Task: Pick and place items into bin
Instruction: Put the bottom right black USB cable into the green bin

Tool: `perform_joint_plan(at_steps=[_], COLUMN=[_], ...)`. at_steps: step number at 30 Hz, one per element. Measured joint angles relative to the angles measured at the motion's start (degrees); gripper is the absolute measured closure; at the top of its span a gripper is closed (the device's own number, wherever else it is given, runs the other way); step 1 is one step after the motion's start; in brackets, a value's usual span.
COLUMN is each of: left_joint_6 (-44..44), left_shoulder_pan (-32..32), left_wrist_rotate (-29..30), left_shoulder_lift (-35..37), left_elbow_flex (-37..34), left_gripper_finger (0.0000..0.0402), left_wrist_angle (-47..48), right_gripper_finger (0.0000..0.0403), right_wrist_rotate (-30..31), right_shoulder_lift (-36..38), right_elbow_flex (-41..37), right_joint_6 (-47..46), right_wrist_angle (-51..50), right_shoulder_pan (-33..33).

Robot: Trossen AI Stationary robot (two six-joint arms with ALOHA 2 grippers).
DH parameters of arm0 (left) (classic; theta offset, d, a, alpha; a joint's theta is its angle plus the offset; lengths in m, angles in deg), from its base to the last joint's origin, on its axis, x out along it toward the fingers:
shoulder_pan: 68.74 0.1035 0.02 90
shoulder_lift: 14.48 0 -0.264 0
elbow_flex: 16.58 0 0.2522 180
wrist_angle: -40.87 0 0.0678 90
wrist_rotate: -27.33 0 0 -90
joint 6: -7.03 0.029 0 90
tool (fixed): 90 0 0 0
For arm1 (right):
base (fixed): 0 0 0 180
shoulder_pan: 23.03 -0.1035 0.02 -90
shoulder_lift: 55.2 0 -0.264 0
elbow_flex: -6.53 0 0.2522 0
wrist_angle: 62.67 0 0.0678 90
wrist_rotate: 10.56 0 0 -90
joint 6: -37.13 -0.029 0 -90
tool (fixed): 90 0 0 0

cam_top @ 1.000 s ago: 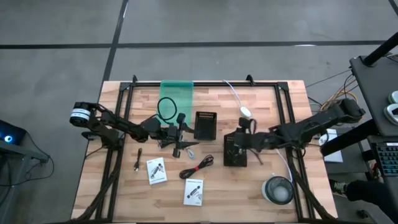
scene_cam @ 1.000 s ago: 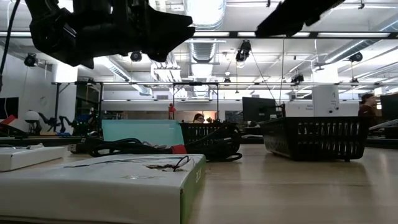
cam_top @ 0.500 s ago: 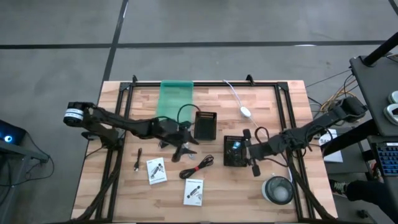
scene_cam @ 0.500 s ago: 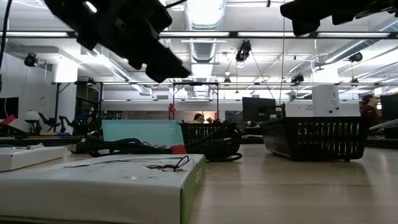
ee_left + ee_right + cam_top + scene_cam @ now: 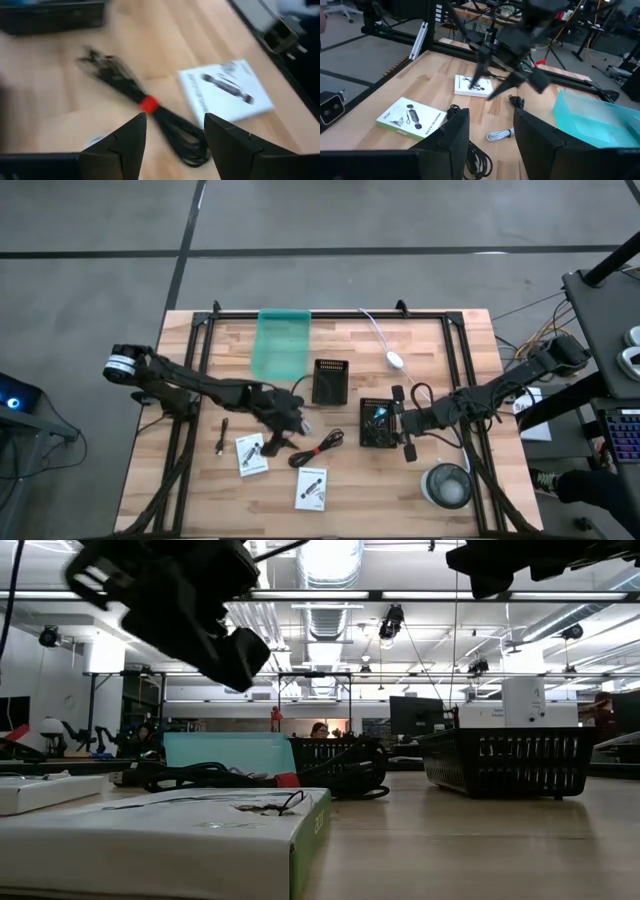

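- The left gripper has swung down from beside the far black bin to hover over the red-black coiled cable on the tabletop; its fingers stand apart, empty.
- That suggests the cable is its next pick.
- The right gripper, fingers parted and empty, waits beside the near black bin.
- Both white packets lie unbinned.
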Motion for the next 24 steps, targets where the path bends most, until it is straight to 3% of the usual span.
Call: perform_joint_plan(at_steps=[5, 11, 17, 24], left_joint_6=[0.2, -5.5, -10.6, -14.4], left_shoulder_pan=[-3.1, -4.3, -4.2, -4.3], left_wrist_rotate=[-0.1, -2.4, 1.3, 0.9], left_shoulder_lift=[-1.8, -4.8, -7.3, -9.7], left_elbow_flex=[0.4, 0.7, 0.9, 1.0], left_gripper_finger=[0.0218, 0.0218, 0.0218, 0.0218], left_wrist_angle=[-0.3, 0.1, -0.3, -0.2], right_gripper_finger=[0.0264, 0.0264, 0.0264, 0.0264], right_wrist_rotate=[0.0, 0.0, 0.0, 0.0], right_shoulder_lift=[0.0, 0.0, 0.0, 0.0], right_elbow_flex=[0.0, 0.0, 0.0, 0.0], right_joint_6=[-1.4, -3.0, -3.0, -2.8], right_wrist_angle=[0.0, -0.4, -0.9, -1.8], right_shoulder_pan=[0.0, 0.0, 0.0, 0.0])
